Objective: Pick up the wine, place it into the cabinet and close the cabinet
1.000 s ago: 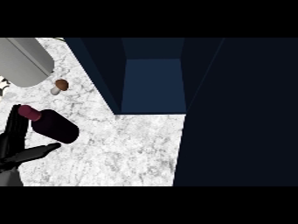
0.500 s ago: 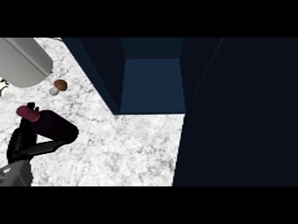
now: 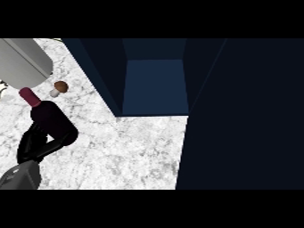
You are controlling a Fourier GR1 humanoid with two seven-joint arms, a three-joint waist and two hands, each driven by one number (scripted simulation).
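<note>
Head view, only one on offer. Looking steeply down at a marbled counter (image 3: 128,151). Left hand (image 3: 37,143) coming up from the lower left corner on a grey forearm, black fingers curled round the lower body of the wine (image 3: 49,118), so grasping the bottle, not released. Bottle dark, tilted, reddish neck pointing up-left toward a big grey cylinder (image 3: 22,62) at the top left edge. Can't tell whether the bottle's base is touching the counter or already lifted off, hand hides that part. Small brown mushroom (image 3: 59,87) just beside the neck, apart from it by the look of things. Patterned black-and-white strip at the far left edge, no idea what.

Cabinet (image 3: 155,84) to the right of the bottle, standing open, blue inside showing and nothing in it as far as visible. Big dark panel filling the right side, probably the cabinet door (image 3: 253,116) swung out. Right hand nowhere in view.

Progress-wise: early days. Grasp looks done, pick-up roughly underway. Still left: carrying the wine over to the right into that opening, letting go, then swinging the door shut. Guessing the neck needs watching near the cabinet's left wall.
</note>
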